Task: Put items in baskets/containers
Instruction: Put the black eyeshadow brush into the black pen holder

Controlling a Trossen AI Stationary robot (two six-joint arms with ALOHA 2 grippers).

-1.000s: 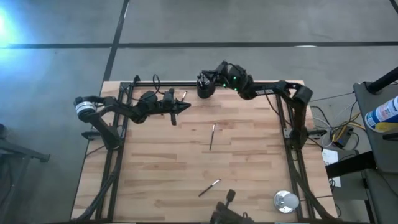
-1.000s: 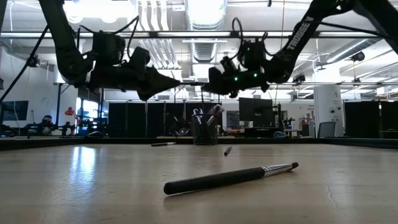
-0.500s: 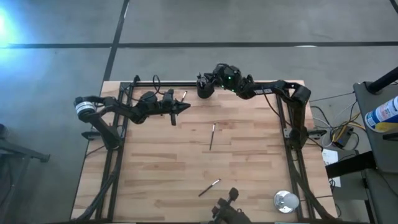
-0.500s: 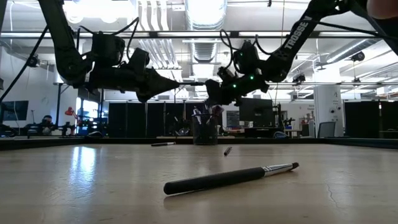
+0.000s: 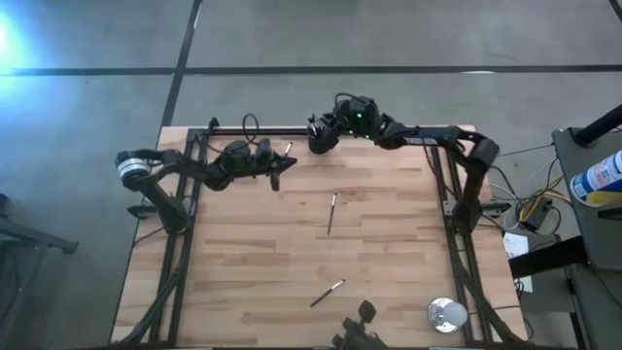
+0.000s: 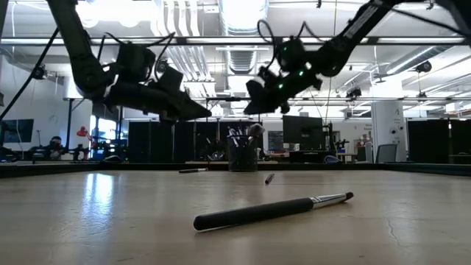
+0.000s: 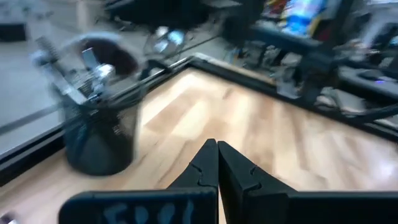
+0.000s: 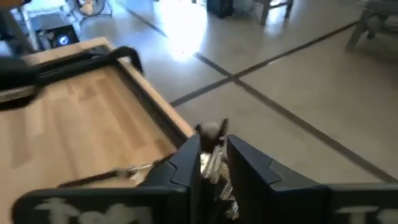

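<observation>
Pale wood table (image 5: 389, 253), black mesh cup (image 7: 99, 134)

Right gripper (image 8: 212, 163) parted and lowered over the black cup (image 5: 320, 139) — left gripper (image 5: 275, 171) dipped slightly toward the table

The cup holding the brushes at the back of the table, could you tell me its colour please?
The cup is black, seen best in the low view.

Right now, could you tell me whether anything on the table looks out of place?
Three brushes lie loose on the wooden table, outside the black cup: one mid-table, one near the front edge, one beside the left end effector. A round silver disc sits at the front right corner.
</observation>
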